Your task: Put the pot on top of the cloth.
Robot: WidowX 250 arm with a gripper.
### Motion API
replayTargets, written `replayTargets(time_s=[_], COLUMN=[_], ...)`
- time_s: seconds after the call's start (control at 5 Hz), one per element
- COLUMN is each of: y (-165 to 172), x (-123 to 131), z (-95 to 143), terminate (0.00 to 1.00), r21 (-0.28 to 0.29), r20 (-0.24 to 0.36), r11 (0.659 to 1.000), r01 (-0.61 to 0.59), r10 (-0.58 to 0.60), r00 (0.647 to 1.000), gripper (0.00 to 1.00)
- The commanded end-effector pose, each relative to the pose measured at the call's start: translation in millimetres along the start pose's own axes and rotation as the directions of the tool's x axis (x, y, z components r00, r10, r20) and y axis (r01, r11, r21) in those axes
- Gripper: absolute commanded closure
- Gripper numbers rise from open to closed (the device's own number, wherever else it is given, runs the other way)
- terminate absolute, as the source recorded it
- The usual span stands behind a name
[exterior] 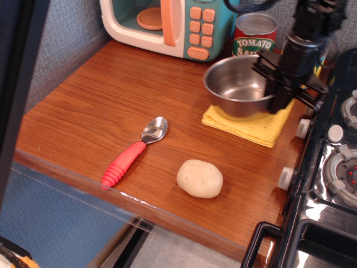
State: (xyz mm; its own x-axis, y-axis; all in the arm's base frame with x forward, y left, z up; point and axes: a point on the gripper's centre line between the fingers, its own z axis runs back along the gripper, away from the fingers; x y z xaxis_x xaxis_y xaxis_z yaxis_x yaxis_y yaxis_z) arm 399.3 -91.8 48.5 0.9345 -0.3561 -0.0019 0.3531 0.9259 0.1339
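Observation:
The pot (237, 86), a round shiny steel bowl, is upright on or just above the cloth (254, 127), covering its rear part. I cannot tell whether it touches. The cloth is a flat yellow square lying at the right of the wooden counter beside the stove. My black gripper (277, 96) comes down from the upper right. It is shut on the pot's right rim, one finger inside the bowl and one outside.
A toy microwave (167, 22) and a tomato sauce can (254, 34) stand behind the pot. A red-handled spoon (134, 152) and a potato (199, 178) lie nearer the front. The black stove (334, 167) borders the right. A dark blurred bar (19, 84) covers the left edge.

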Motion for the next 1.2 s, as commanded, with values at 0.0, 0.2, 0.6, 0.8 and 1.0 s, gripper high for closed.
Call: replayTargets(time_s=[0.0, 0.2, 0.6, 0.8, 1.0], y=[-6.7, -11.1, 20.5, 35.5, 43.3], x=[-22.5, -27.8, -68.9, -98.4, -116.5], z=[32.1, 54.6, 117.4, 115.1, 103.9], terminate=[0.0, 0.0, 0.0, 0.0, 0.0], r21=[-0.038, -0.077, -0.08, -0.114, -0.155], r20=[0.05, 0.115, 0.248, 0.199, 0.171], r11=[0.999, 0.994, 0.989, 0.967, 0.957], r01=[0.037, 0.074, -0.125, -0.23, -0.244], r10=[-0.035, -0.064, 0.142, 0.249, 0.27], r00=[0.998, 0.991, 0.958, 0.948, 0.948], gripper=[0.0, 0.0, 0.0, 0.0, 0.0])
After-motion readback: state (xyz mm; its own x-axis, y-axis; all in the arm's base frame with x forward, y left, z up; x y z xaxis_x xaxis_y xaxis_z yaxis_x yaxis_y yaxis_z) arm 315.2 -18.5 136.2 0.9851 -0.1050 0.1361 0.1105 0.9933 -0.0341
